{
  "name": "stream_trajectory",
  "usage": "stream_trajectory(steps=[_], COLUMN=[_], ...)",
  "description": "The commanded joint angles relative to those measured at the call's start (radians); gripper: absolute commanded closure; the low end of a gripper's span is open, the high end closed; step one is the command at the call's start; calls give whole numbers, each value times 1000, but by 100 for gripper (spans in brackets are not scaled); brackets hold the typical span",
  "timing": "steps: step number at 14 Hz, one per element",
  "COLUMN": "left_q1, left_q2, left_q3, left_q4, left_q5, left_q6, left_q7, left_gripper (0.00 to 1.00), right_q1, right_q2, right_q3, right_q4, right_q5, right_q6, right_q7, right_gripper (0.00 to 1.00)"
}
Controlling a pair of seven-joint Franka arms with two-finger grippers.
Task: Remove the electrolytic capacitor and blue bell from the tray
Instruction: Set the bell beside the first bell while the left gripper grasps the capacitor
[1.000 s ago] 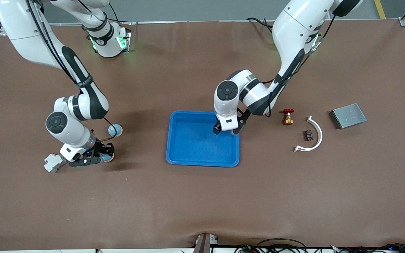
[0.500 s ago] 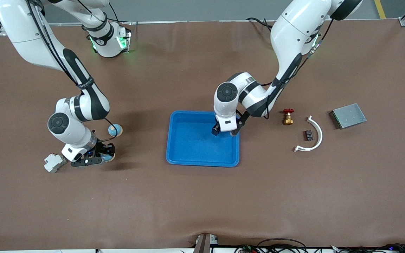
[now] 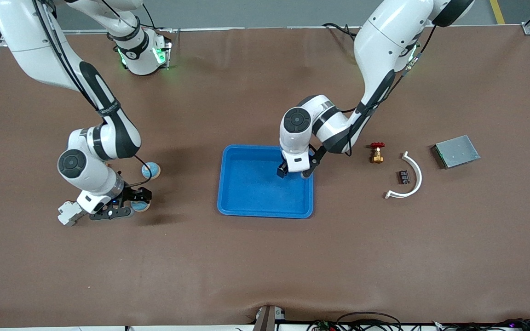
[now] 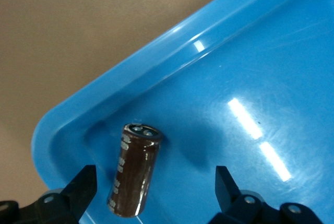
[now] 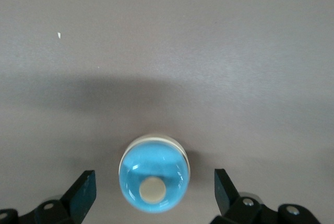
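The right gripper (image 3: 129, 203) sits low over the table toward the right arm's end, and its fingers (image 5: 83, 191) are spread wide with the blue bell (image 5: 154, 180) resting free on the brown table (image 3: 265, 257) between them, touching neither pad. That looks like a release: the bell is out of the tray (image 3: 265, 211) and well apart from it, so this half of the job appears done. Just beside the gripper lies a small white block (image 3: 68, 212), and a second blue ball-like piece (image 3: 150, 170) lies farther from the front camera; the spot seems chosen as a drop zone among these loose parts. Over at the tray, the left gripper (image 3: 295, 174) hangs inside the corner toward the left arm's end, fingers (image 4: 227, 185) spread apart and pinching nothing. The electrolytic capacitor (image 4: 134, 177), a brown cylinder, lies on its side on the tray floor, tucked near the rounded corner wall, and the wrist view shows it between the 2 open fingers but nearer to 1 of them. That straddle reads as a line-up for a grasp across the body. The corner wall could crowd a finger, and a round can may roll as the pads close, so a slow, centred squeeze seems wise.
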Motion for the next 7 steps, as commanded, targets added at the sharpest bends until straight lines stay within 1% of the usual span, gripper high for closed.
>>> stream_trajectory(steps=[1, 3, 6, 7], left_q1=[1, 1, -1, -1], left_q2=[16, 16, 19, 21], left_q3=[6, 6, 4, 6], left_q4=[5, 5, -4, -4], left_q5=[42, 42, 42, 42], left_q6=[46, 48, 39, 37], left_q7=[-13, -13, -12, -9], left_gripper=[0, 0, 0, 0], right_q1=[-14, -13, -13, -14], right_q2=[-87, -126, -204, -224], right_q3=[14, 15, 15, 15], right_q4=[66, 110, 126, 135], right_q5=[-5, -5, -4, -2], right_q6=[-191, -300, -334, -368], right_q7=[-9, 2, 28, 30], right_gripper=[0, 0, 0, 0])
